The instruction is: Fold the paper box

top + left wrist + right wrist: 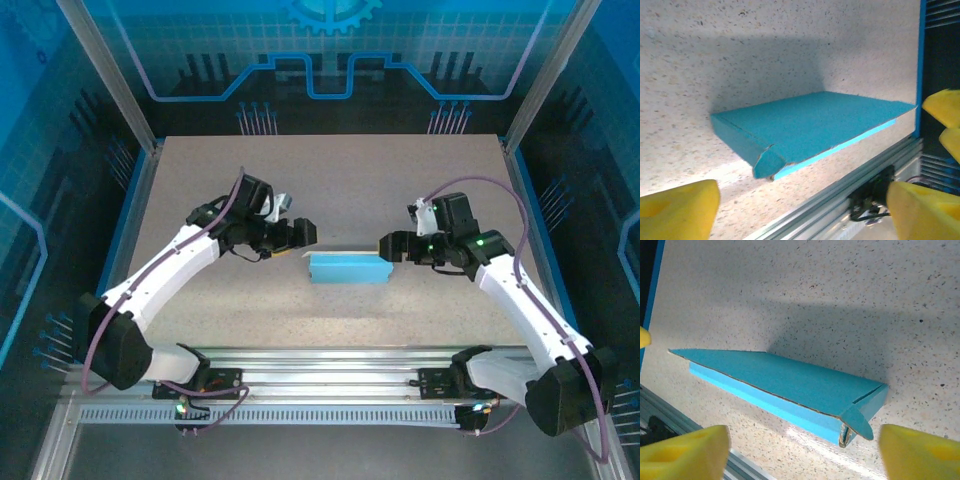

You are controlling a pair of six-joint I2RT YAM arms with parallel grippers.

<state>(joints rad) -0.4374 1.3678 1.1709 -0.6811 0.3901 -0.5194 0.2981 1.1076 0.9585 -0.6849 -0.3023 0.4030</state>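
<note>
The paper box [347, 267] lies flat on the speckled table [330, 180], a small bright blue rectangle with its lid slightly raised along one long edge. My left gripper [307, 233] hovers just off the box's left end, open, with nothing between its yellow pads. My right gripper [384, 246] sits at the box's right end, also open and holding nothing. In the left wrist view the box [805, 125] shows a rounded tab sticking out at its near corner, ahead of my left gripper [800, 215]. The right wrist view shows the box [785, 380] with a similar tab, ahead of my right gripper [802, 455].
An aluminium rail [330, 365] runs along the near table edge, by the arm bases. Blue frame posts and panels [140, 190] wall in the table's sides and back. The other arm's yellow fingers [945, 107] show beyond the box's far end.
</note>
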